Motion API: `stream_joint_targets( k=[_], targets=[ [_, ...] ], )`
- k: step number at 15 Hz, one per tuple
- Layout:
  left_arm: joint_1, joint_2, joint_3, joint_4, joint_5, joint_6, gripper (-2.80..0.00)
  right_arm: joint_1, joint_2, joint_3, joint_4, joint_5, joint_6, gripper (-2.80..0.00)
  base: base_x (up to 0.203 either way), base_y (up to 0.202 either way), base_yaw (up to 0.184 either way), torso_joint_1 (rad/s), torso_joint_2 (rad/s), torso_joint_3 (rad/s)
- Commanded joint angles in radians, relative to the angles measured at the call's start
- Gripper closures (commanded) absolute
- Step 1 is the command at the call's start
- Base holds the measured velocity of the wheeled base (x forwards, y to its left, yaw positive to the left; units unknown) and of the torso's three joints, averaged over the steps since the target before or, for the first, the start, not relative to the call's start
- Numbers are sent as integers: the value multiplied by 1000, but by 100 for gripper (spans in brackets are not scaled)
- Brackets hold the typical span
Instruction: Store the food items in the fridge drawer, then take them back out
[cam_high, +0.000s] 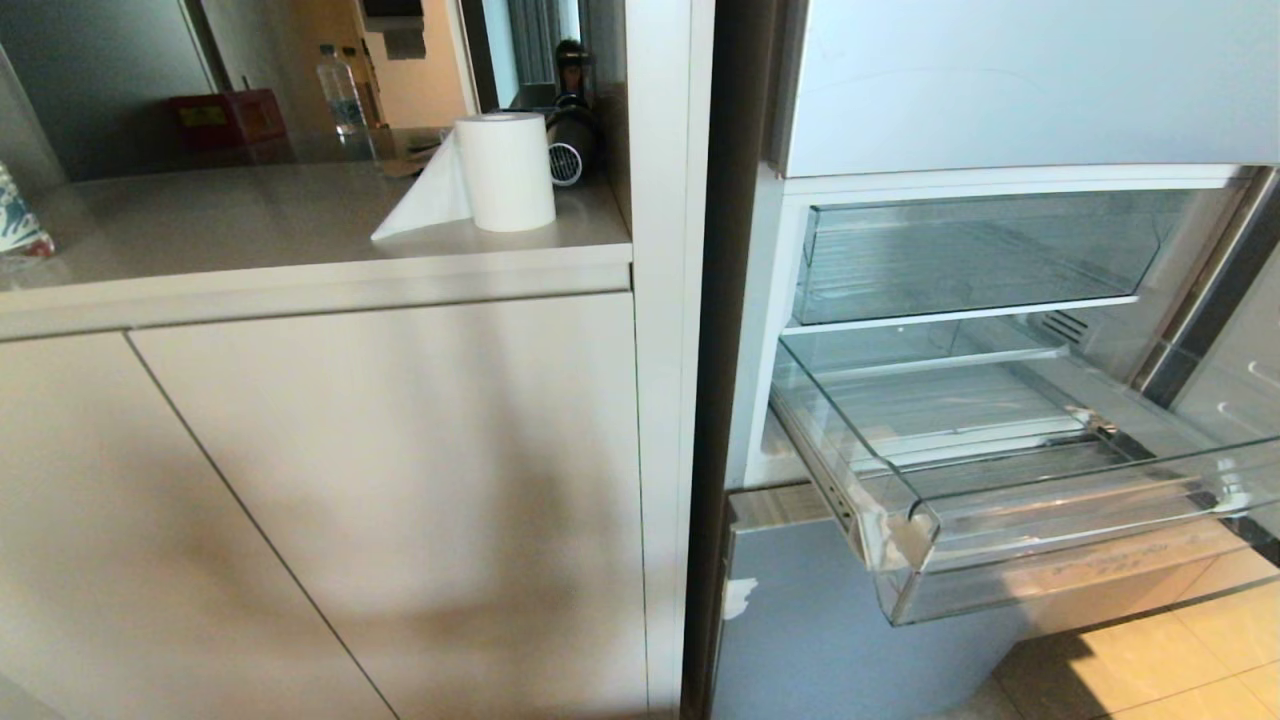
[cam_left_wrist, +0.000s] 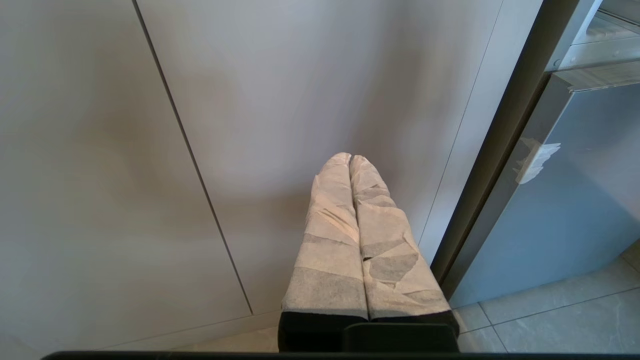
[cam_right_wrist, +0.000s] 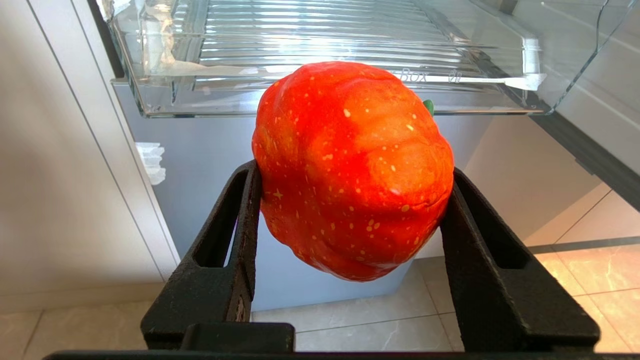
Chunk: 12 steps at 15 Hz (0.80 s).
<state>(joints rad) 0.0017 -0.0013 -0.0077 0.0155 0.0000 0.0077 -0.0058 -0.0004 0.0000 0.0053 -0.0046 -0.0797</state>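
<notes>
From where the head camera looked, neither arm came into view, and the fridge drawer (cam_high: 1000, 500) ran off the right edge, its far corner lost. The orange-red fruit (cam_right_wrist: 352, 167) covered part of the drawer's front wall in the right wrist view, and the black fingers (cam_right_wrist: 235, 235) hid the fruit's flanks where they pressed it. The small embossed lettering on the clear plastic could be read only in part. Behind the paper roll (cam_high: 505, 170), a dark object (cam_high: 572, 140) stayed half covered and unclear.
</notes>
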Motion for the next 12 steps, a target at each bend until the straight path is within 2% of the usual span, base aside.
stream_joint_targets(
  k=[1, 3, 5, 6, 8, 9, 10, 12],
  targets=[
    [0, 0, 0, 0, 0, 0, 0, 0, 0, 0, 2, 0, 9, 0, 0, 0, 0, 0, 0, 0],
    [0, 0, 0, 0, 0, 0, 0, 2, 4, 1, 1, 30, -34, 0, 0, 0, 0, 0, 0, 0],
    [0, 0, 0, 0, 0, 0, 0, 0, 89, -17, -23, 17, -33, 0, 0, 0, 0, 0, 0, 0],
    [0, 0, 0, 0, -1, 0, 0, -7, 164, -48, -41, 1, -3, 0, 0, 0, 0, 0, 0, 0],
    [0, 0, 0, 1, 0, 0, 0, -74, 347, -168, -66, -27, 125, 0, 0, 0, 0, 0, 0, 0],
    [0, 0, 0, 0, 0, 0, 0, -148, 428, -224, -72, -35, 188, 0, 0, 0, 0, 0, 0, 0],
    [0, 0, 0, 0, 0, 0, 0, -275, 498, -275, -78, -35, 234, 0, 0, 0, 0, 0, 0, 0],
    [0, 0, 0, 0, 0, 0, 0, -607, 598, -347, -109, 8, 286, 0, 0, 0, 0, 0, 0, 0]
  ],
)
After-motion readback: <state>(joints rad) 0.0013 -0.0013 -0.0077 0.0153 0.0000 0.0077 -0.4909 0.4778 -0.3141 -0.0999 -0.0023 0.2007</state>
